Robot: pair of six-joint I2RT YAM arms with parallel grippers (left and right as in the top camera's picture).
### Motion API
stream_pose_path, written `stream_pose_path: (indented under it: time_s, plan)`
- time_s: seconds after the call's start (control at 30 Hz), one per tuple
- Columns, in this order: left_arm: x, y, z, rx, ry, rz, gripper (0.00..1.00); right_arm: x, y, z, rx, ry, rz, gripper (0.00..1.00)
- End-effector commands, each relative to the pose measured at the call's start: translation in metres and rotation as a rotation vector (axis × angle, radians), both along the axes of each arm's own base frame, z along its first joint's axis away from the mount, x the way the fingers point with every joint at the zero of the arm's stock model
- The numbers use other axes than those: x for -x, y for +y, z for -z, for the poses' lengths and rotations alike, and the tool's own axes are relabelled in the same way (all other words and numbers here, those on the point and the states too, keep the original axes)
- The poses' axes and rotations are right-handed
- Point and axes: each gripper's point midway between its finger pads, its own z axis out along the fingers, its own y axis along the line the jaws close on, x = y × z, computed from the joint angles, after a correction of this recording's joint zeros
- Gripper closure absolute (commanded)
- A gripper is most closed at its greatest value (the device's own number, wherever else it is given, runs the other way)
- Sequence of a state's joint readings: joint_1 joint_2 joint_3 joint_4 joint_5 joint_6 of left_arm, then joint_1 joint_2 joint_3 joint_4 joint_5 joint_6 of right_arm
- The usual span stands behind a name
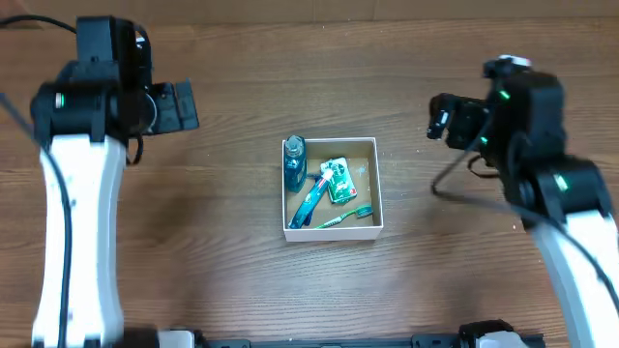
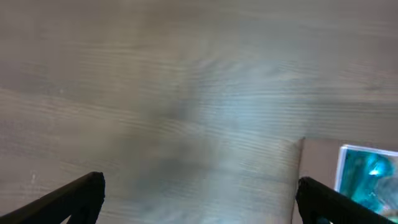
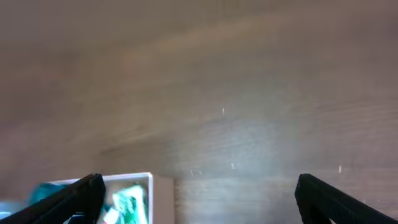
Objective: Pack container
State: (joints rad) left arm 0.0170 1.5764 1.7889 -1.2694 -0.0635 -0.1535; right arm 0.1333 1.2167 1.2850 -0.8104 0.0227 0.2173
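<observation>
Hanging over the bare table [image 1: 222,280], the left gripper [image 2: 200,182] has its jaws spread wide with nothing between them, probably because no loose item is in view for it to fetch. Off beyond its inner finger sits the container [image 1: 332,232], roughly midway between the two sets of jaws and well apart from both. Inside, a blue bottle [image 1: 294,164] lies along the wall nearest the left jaws. A blue toothpaste tube slants beside it, a green packet [image 1: 338,181] rests mid-floor and a green toothbrush [image 1: 343,217] lies along the near wall, likely all laid flat to fit below the rim. The packet carries white print too small to read, and the bottle shows no legible label. The right gripper [image 3: 199,182] is equally wide and empty, with the container's corner showing past its inner finger.
</observation>
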Motion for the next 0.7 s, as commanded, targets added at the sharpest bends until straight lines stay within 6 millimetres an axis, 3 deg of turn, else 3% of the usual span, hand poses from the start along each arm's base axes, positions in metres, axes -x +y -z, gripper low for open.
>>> stream_pose_path:
  time_s: [0.0, 0.1, 0.2, 0.3, 0.43, 0.67]
  plan:
    - [0.048, -0.020, -0.033, -0.006, -0.185, 0.082, 0.00, 0.039, -0.008, 0.005, -0.007, -0.038, 0.026, 0.00]
    - [0.089, -0.022, -0.028, -0.006, -0.303, 0.094, 0.00, 0.068, -0.012, 0.021, -0.012, -0.076, 0.026, 0.00]
    - [0.142, -0.019, -0.008, -0.014, -0.408, 0.102, 0.00, 0.101, -0.017, 0.037, -0.018, -0.116, 0.026, 0.00]
    - [0.179, -0.017, 0.007, -0.009, -0.488, 0.095, 0.00, 0.119, -0.019, 0.049, -0.021, -0.129, 0.026, 0.00]
    - [0.200, -0.016, 0.016, -0.009, -0.560, 0.095, 0.00, 0.133, -0.021, 0.065, -0.011, -0.062, 0.025, 0.00]
    - [0.213, -0.015, 0.037, -0.009, -0.466, 0.096, 0.00, 0.134, -0.021, 0.066, -0.010, -0.057, 0.025, 0.00]
